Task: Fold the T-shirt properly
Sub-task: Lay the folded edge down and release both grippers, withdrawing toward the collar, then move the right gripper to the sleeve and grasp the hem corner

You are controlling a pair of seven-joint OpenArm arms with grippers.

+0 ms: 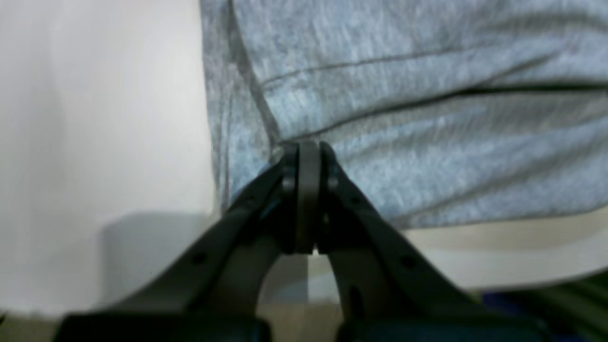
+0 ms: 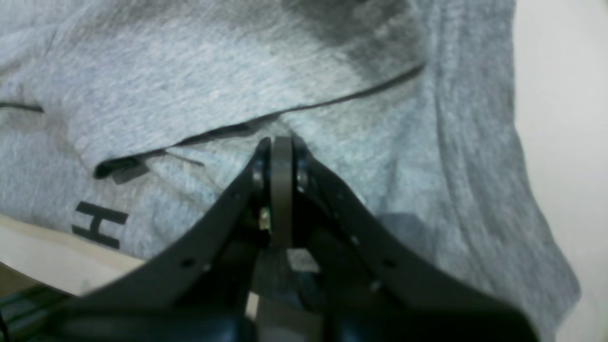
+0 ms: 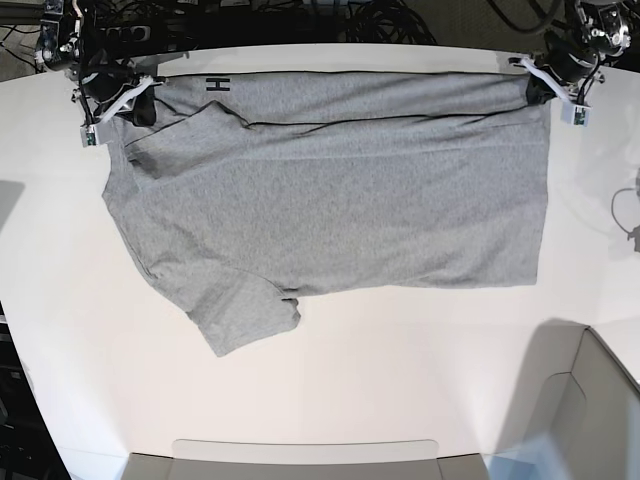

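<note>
A: T-shirt (image 3: 330, 200) is spread on the white table (image 3: 400, 380), printed side mostly down. A strip along the far edge is turned over, so one black "H" (image 2: 99, 223) shows there.

B: Grippers?

A: Both at the far edge, one per end. Left gripper (image 1: 308, 151) has its jaws shut on nothing, above the cloth near the hem corner. Right gripper (image 2: 281, 145) is also shut and empty, above the cloth near the shoulder, just under the dark line of the folded edge.

B: Risks?

A: Main one I see: neither gripper has hold of the cloth. Can't tell whether either jaw will catch both layers or just the top one. If only one, the lower layer stays put when they pull and the fold skews.

B: And that sleeve (image 3: 245, 310)?

A: Near sleeve sticks out, lying loose. It'll likely drag or bunch under the body as the edge comes over.

B: Sync?

A: If one arm leads, the fold line goes diagonal. The far edge is also close to the table rim, so slack cloth could slip off.
</note>
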